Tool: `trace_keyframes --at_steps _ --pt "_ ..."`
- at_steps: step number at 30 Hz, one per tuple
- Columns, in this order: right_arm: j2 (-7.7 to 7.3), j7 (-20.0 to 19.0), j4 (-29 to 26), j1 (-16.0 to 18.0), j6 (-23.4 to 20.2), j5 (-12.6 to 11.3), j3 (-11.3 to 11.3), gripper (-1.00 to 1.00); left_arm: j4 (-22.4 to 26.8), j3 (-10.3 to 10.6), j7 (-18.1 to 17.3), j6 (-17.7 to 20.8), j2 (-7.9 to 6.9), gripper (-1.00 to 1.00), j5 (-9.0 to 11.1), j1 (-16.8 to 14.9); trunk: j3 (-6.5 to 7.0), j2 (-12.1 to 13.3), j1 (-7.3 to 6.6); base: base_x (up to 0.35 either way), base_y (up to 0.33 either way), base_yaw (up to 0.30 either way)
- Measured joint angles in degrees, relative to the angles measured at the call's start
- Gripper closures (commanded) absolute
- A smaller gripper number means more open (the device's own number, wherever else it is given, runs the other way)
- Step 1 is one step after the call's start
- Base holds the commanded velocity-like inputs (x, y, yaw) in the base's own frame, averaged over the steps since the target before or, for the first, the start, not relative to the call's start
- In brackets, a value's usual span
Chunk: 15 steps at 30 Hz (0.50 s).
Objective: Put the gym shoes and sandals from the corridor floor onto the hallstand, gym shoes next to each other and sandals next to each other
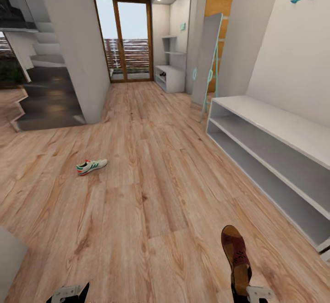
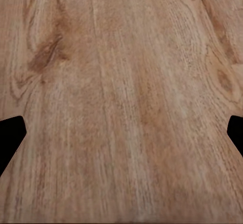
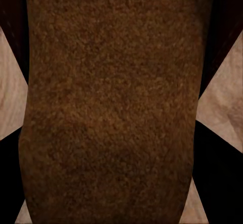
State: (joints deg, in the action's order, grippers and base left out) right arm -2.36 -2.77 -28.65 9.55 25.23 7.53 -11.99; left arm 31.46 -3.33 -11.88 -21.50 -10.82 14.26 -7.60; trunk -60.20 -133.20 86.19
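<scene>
Right gripper (image 1: pixel 245 289) is clamped on a brown sandal (image 1: pixel 236 255), heel end pinched, toe forward over the corridor floor (image 1: pixel 151 179); left gripper (image 2: pixel 121 133) spread, empty. The hallstand (image 1: pixel 275 152) is near right. One gym shoe (image 1: pixel 91 166) lies left of centre: light, soft, best gripped mid-body.

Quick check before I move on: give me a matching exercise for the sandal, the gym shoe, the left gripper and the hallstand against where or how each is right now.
Things:
1. sandal
2. gym shoe
3. left gripper
4. hallstand

States:
A. open, over bare corridor floor
B. lying on the floor, left of centre
C. held in the right gripper
D. along the right wall, visible shelves bare

Pairs: 1-C, 2-B, 3-A, 4-D
</scene>
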Motion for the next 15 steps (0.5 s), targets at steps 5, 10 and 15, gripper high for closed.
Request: trace_keyframes --at_steps 5,10,15 --pt "0.09 0.00 0.00 0.00 -0.03 0.00 -0.01 1.00 0.00 0.00 -0.04 -0.02 0.00 -1.00 -0.01 0.00 0.00 0.00 0.00 0.000 0.000 0.280" --pt "0.10 0.00 0.00 0.00 -0.04 0.05 -0.01 1.00 0.06 0.00 -0.05 -0.02 0.00 -1.00 -0.01 0.00 0.00 0.00 0.00 0.000 0.000 0.280" --pt "0.10 0.00 0.00 0.00 -0.04 0.07 -0.01 1.00 0.08 0.00 -0.34 -0.02 0.07 -1.00 0.06 0.00 0.00 0.00 -0.01 0.076 0.000 0.280"
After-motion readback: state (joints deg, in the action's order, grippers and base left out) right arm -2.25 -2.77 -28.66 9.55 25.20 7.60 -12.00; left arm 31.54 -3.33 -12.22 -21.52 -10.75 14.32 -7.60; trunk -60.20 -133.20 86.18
